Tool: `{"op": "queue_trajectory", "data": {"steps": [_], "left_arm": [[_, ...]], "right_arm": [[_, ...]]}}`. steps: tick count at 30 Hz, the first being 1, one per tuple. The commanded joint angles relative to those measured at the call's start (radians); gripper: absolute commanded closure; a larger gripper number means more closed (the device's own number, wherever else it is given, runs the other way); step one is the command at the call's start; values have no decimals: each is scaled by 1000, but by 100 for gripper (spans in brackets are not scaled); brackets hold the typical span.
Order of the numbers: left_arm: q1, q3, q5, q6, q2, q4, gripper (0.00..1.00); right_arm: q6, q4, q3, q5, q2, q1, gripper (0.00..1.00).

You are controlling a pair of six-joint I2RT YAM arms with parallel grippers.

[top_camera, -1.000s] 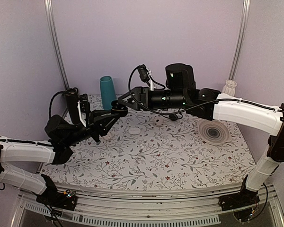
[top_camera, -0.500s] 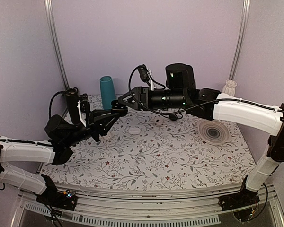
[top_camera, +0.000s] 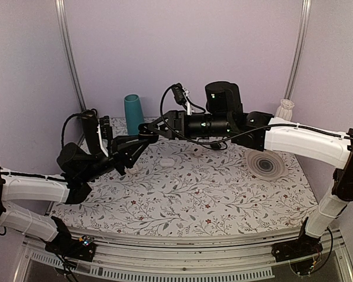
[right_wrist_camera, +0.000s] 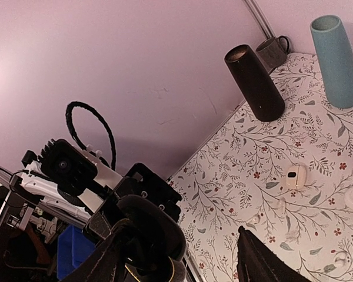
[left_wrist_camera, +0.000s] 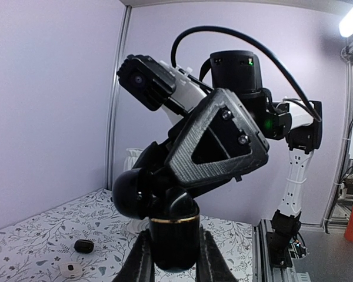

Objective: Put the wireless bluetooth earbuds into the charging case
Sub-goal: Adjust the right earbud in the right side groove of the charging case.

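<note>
My left gripper (left_wrist_camera: 174, 264) is shut on the charging case (left_wrist_camera: 173, 241), a black boxy case with a gold rim. It holds the case upright in the air, with the hinged lid (left_wrist_camera: 132, 191) swung open to the left. My right gripper (left_wrist_camera: 217, 141) is open and sits right above the case's mouth, one finger against it. In the right wrist view the case's lid (right_wrist_camera: 153, 235) lies beside the left finger of the right gripper (right_wrist_camera: 182, 264). In the top view both grippers meet at the back left (top_camera: 147, 136). I cannot make out the earbuds as separate things; a rounded black shape fills the case's mouth.
A teal cylinder (top_camera: 133, 114), a black cylinder (right_wrist_camera: 256, 82) and a grey mug (right_wrist_camera: 272, 51) stand at the back left. A white case (right_wrist_camera: 295, 176), another white case (left_wrist_camera: 70, 269) and a flat black oval lump (left_wrist_camera: 83, 246) lie on the flowered table. A grey ribbed disc (top_camera: 265, 163) lies to the right.
Both grippers have shifted only slightly and stay together at the case. The left gripper still holds the case.
</note>
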State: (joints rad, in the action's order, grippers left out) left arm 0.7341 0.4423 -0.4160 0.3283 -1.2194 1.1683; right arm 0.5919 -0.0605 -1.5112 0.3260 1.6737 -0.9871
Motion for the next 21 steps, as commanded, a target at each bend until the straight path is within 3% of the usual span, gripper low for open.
{"op": "queue_trajectory", "data": {"steps": [1, 21], "left_arm": [[-12, 4, 9, -9, -3, 39, 100], [-13, 5, 11, -10, -7, 39, 100]], "right_arm": [[12, 8, 14, -18, -31, 10, 35], [1, 34, 31, -9, -58, 10, 34]]}}
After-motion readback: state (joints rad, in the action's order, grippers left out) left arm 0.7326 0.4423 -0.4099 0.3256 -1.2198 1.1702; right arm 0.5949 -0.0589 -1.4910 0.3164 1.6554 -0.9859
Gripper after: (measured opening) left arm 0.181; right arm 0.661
